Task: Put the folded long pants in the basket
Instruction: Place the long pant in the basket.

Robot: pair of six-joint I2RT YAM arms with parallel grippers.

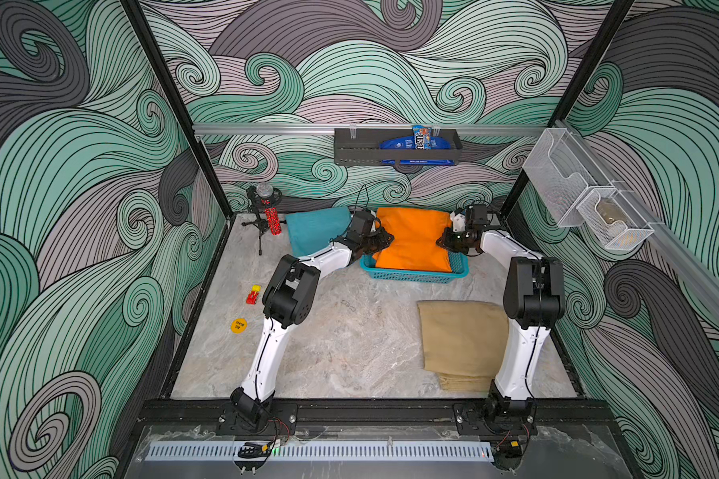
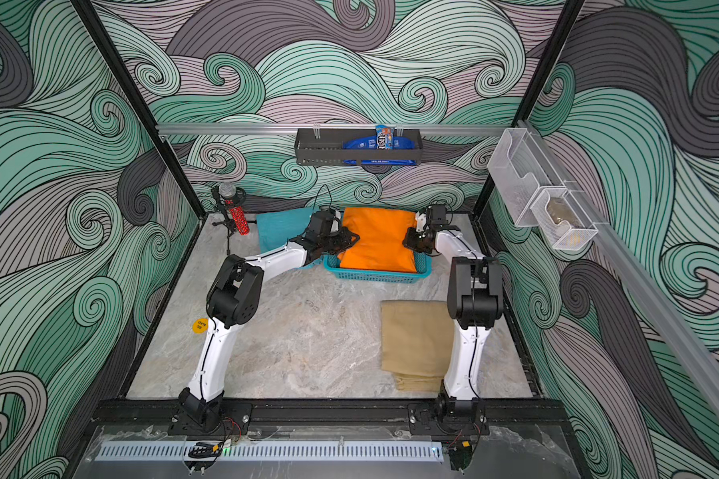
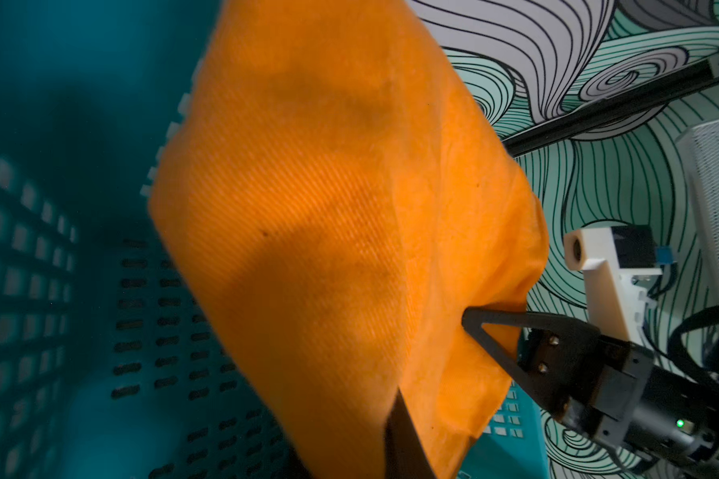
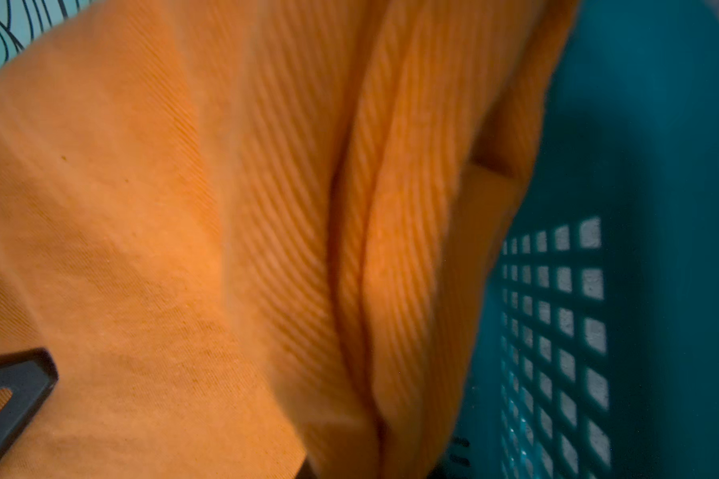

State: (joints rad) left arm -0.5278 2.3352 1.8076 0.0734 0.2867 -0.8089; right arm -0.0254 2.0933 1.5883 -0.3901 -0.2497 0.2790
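The orange folded long pants hang tilted over the turquoise basket, their near edge down inside it. My left gripper is shut on their left edge and my right gripper on their right edge. In the left wrist view the orange cloth fills the middle above the basket floor, with the right gripper pinching the far edge. The right wrist view shows orange folds against the basket wall. Teal pants lie left of the basket. Tan pants lie at the front right.
A microphone stand with a red cylinder stands at the back left. A red-and-yellow toy and a yellow disc lie near the left edge. A black wall tray hangs behind, and white mesh bins hang on the right wall.
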